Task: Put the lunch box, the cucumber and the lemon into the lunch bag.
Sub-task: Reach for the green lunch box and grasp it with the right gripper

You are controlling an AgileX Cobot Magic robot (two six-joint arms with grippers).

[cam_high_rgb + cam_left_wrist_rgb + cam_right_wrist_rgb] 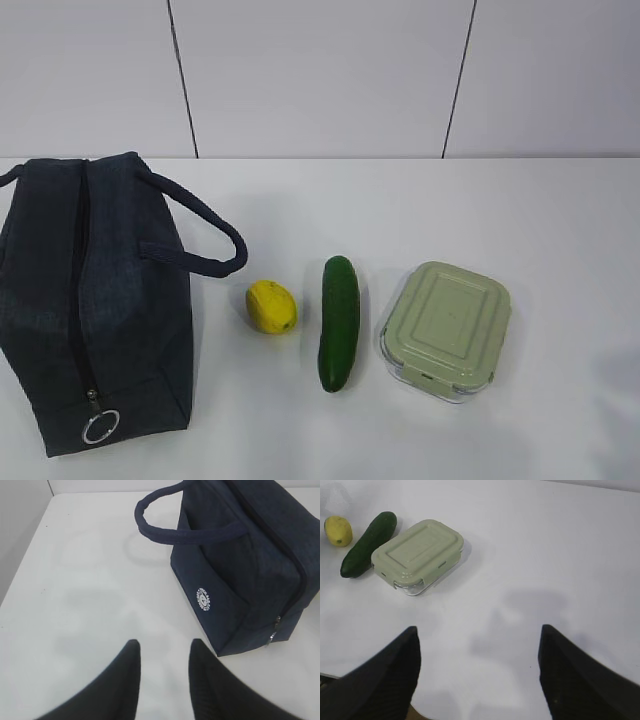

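Observation:
The navy lunch bag (90, 300) stands at the left of the white table, zipper shut, with a metal ring pull (101, 427) at its near end. The yellow lemon (271, 306), the dark green cucumber (339, 322) and the lunch box (447, 328) with its sage-green lid lie in a row to its right. My left gripper (164, 647) is open and empty above bare table, the lunch bag (250, 565) to its upper right. My right gripper (479, 632) is wide open and empty, with the lunch box (418, 555), cucumber (367, 544) and lemon (338, 530) at far upper left. Neither gripper shows in the exterior view.
The white table (420, 210) runs back to a pale panelled wall (320, 75). The bag's loop handle (205, 235) sticks out toward the lemon. The table's left edge (30, 550) shows in the left wrist view, its near edge (330, 676) in the right wrist view.

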